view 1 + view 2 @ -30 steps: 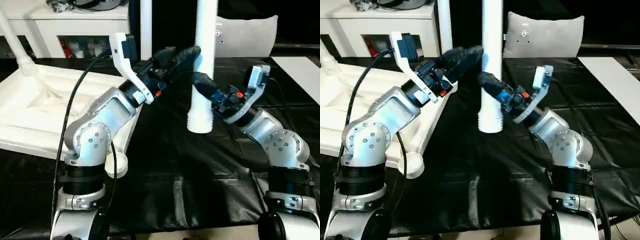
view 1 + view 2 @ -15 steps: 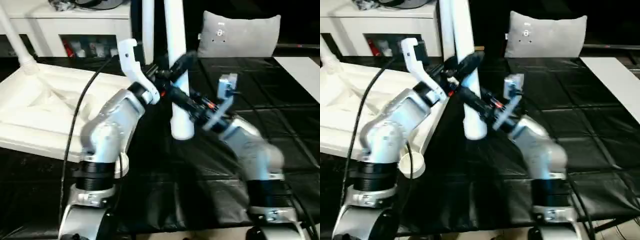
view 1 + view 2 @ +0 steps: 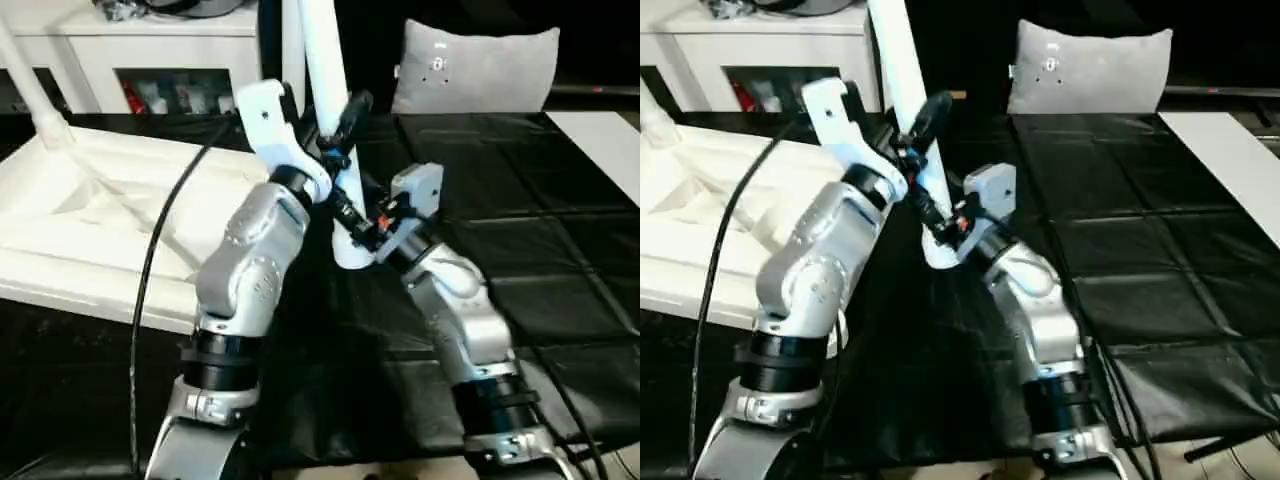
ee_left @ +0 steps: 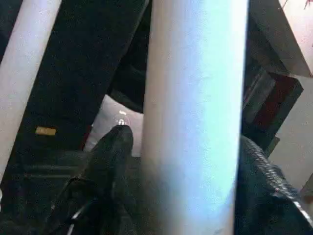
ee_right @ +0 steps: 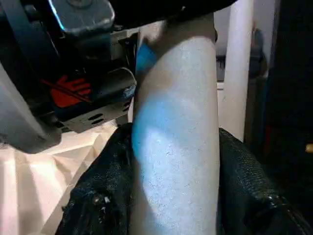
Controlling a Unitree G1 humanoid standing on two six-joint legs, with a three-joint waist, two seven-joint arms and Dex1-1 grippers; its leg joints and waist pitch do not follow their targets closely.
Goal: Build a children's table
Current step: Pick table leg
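silver jointed forearms (image 3: 250, 250) — black wrist bands, white brackets (image 3: 262, 110), black cable (image 3: 150, 260), red markings — black jaws.

Room dim beyond lit foreground; bluish glare on leg (image 4: 195, 117); wrist views soft, unfocused

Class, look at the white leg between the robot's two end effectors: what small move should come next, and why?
Probably close the left fingers on the leg, so that the right hand can let go and take a new grip. Both the right end effector and the left end effector have fingers on either side of it, and it hangs tilted above the black mat, beside the top.
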